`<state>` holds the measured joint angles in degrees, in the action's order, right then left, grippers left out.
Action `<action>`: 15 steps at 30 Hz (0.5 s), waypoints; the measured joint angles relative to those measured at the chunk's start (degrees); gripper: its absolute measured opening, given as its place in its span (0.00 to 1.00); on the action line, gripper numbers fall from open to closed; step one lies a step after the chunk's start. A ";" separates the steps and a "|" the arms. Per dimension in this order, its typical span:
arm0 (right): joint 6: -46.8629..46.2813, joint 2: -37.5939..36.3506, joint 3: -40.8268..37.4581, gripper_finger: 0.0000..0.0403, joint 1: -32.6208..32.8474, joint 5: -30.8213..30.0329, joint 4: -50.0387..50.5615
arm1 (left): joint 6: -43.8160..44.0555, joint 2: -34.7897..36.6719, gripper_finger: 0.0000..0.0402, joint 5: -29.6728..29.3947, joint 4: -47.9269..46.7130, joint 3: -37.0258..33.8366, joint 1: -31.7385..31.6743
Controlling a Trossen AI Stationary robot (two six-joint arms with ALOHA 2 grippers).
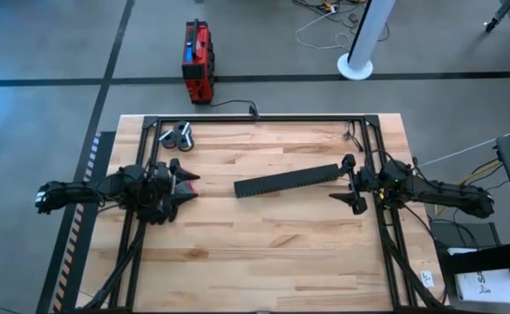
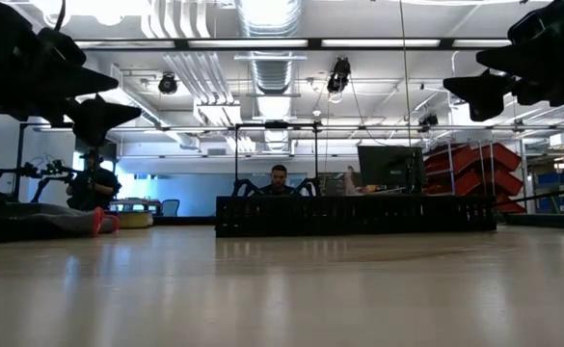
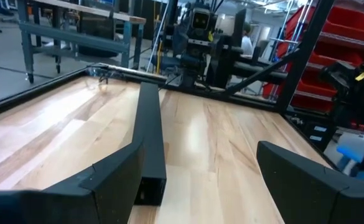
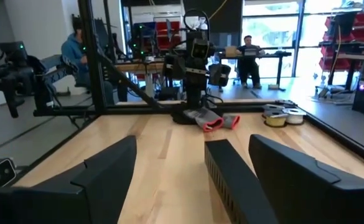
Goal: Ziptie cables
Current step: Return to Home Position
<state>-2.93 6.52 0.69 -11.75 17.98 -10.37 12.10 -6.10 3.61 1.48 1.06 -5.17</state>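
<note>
In the high view the left gripper (image 1: pixel 191 186) is at middle left, its 2 fingers (image 3: pixel 107 180) wide apart and holding nothing. The right gripper (image 1: pixel 348 184), at middle right, is also spread wide and empty, near the right end of the closed black duct (image 1: pixel 289 181) in the centre. The cables show in no view. The red box (image 1: pixel 197 61), upper left, shows only in the high view.

cables: not visible in any view; interior of closed black duct (image 1: pixel 289 180) hidden. Duct lies flat nr ctr of table (image 1: pixel 263 253), long axis approx 9–3 o'clock.
</note>
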 joint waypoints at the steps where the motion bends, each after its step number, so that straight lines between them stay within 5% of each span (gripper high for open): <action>1: -0.03 0.02 0.00 0.75 0.00 0.00 0.03 | 0.01 -0.29 0.74 -0.01 0.04 0.00 0.00; 15: 0.29 -3.46 0.00 0.76 8.39 -4.28 2.84 | 0.03 -4.46 0.74 -0.08 0.16 0.00 0.00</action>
<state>-2.64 3.06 0.69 -3.36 13.70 -7.53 12.14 -10.56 3.53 1.63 1.06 -5.17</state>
